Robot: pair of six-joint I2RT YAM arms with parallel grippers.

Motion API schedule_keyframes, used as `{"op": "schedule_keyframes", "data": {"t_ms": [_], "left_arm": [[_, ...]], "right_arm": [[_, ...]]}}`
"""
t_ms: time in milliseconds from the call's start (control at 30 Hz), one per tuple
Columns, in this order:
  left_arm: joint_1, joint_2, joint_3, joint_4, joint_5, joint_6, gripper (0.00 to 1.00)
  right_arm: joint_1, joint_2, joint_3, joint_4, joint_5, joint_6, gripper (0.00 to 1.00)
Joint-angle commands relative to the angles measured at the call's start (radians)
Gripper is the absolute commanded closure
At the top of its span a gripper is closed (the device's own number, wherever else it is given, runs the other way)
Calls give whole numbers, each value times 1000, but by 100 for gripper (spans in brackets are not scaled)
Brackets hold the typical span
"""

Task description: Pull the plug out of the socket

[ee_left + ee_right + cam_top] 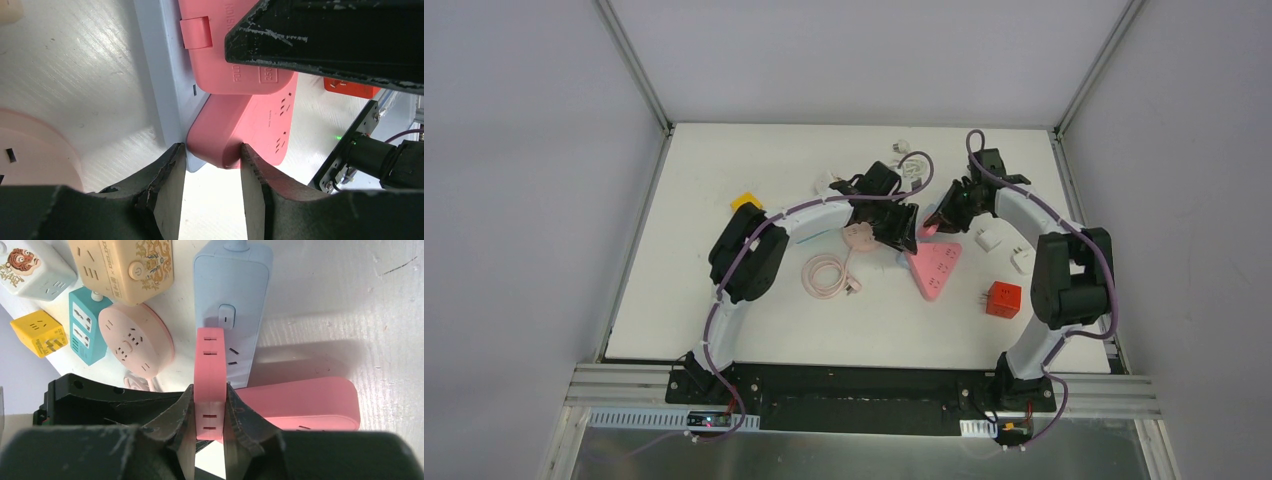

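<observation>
A pink plug block [210, 355] stands plugged into a light blue socket strip [235, 295]. My right gripper [209, 386] is shut on the block's sides; in the top view it [936, 220] is above the strip. My left gripper [210, 150] is shut on the corner of a pink triangular strip [250, 125], with both fingertips touching it. In the top view the left gripper [906, 232] covers the blue strip. The plug block also shows in the left wrist view [225, 50].
The pink triangular strip [934, 268] lies just in front of both grippers. A round pink socket [858, 237] with a coiled cable [824, 275] lies to the left. A red cube [1003, 298], white adapters [988, 240] and a yellow cube [745, 201] lie around.
</observation>
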Motion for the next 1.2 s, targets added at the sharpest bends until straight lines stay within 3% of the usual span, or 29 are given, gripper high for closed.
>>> {"op": "schedule_keyframes", "data": {"t_ms": [0,167,333,533,667,1033,1167], "left_arm": [[-2,89,-46,-227,-136,73,79],[-1,90,-42,-238,-146,73,80],[-2,83,-56,-239,-151,71,80],[-2,80,-62,-243,-155,71,81],[-2,79,-61,-246,-156,72,81],[0,76,-47,-258,-161,78,80],[1,67,61,-346,-137,103,76]], "right_arm": [[32,-46,69,31,45,-43,100],[111,-50,39,27,182,-186,100],[116,-52,36,28,224,-201,100],[-8,-22,80,42,-81,-1,100],[-12,43,144,-32,-207,48,100],[-9,-32,119,-43,57,-18,100],[-59,-92,110,-32,102,-23,100]]}}
